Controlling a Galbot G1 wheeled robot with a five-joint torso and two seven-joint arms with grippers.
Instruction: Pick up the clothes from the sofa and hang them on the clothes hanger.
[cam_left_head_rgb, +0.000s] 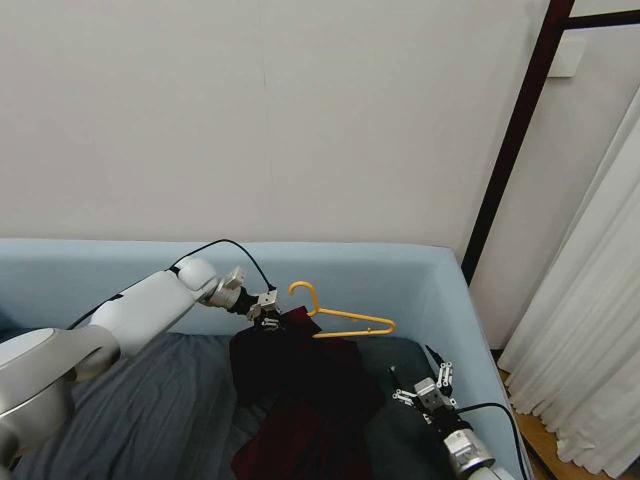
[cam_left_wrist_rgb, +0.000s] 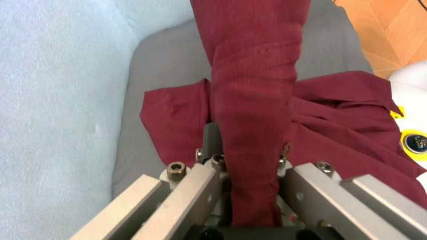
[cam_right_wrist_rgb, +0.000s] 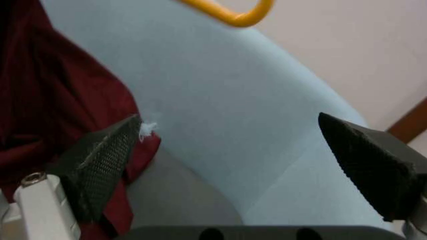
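**One narrow pinch carries the whole garment**

The dark red garment (cam_left_head_rgb: 300, 390) hangs from the left tool (cam_left_head_rgb: 265, 308) close to the back edge of the sofa (cam_left_head_rgb: 100, 280), near the middle of its length. Its lower part lies in a heap on the grey seat cushion (cam_left_head_rgb: 150, 400). In the left wrist view this tool is clamped on only a narrow, bunched strip of the fabric.

The yellow hanger (cam_left_head_rgb: 350, 318) sits at the top of the garment. Its hook is just beside the left tool and its other end points toward the right corner of the sofa. I cannot tell if it is inside the garment or only leans on it.

The right tool (cam_left_head_rgb: 425, 385) is moving near the right front corner of the sofa, with its fingers wide apart and nothing between them.

The main risk, in my judgement, is slipping. The pinch is small and the fabric is heavy, so a quick lift can pull the strip out and the garment falls back on the seat. The hanger can also drop or turn if it is not really caught in the fabric. The right tool can snag loose folds if it closes beside the hanger and not on it.

Count: one garment, one hanger, two tools, one sofa, and one dark pole (cam_left_head_rgb: 515, 130) standing past the right end of the sofa.
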